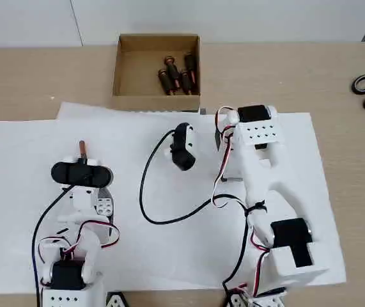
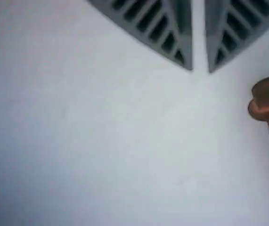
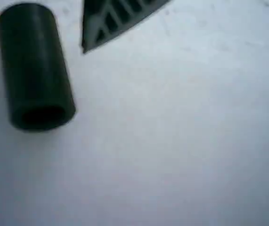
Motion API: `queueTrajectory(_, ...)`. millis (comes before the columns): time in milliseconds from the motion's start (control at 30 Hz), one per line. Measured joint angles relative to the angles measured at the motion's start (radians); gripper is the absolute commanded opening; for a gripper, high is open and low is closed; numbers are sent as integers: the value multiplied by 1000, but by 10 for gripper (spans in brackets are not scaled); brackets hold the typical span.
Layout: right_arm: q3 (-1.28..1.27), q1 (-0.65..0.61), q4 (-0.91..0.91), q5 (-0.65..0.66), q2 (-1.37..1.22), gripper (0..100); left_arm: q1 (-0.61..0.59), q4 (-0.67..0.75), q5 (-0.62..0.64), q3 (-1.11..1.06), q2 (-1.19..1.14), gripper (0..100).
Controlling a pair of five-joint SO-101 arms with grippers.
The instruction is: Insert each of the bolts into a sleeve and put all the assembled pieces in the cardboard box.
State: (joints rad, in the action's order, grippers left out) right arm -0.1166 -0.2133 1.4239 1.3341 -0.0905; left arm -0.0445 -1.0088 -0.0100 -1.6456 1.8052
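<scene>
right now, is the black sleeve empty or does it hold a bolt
Empty: the sleeve shows a dark hollow bore at its open end, nothing inside.

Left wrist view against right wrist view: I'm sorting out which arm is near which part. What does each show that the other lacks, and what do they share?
Left wrist, not right: a copper-brown metal bolt with a flanged head, lying beside the left gripper, jaws close together. Right wrist, not left: a black cylindrical sleeve lying on its side, its open end in sight. Both: the white paper sheet underneath.
</scene>
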Motion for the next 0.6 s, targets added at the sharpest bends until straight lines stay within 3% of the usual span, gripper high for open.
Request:
queueTrajectory(433,0,2,-9,18,-112,168,0,0,0,0,0,6)
queueTrajectory(600,11,8,-51,25,-184,111,0,0,0,0,0,6)
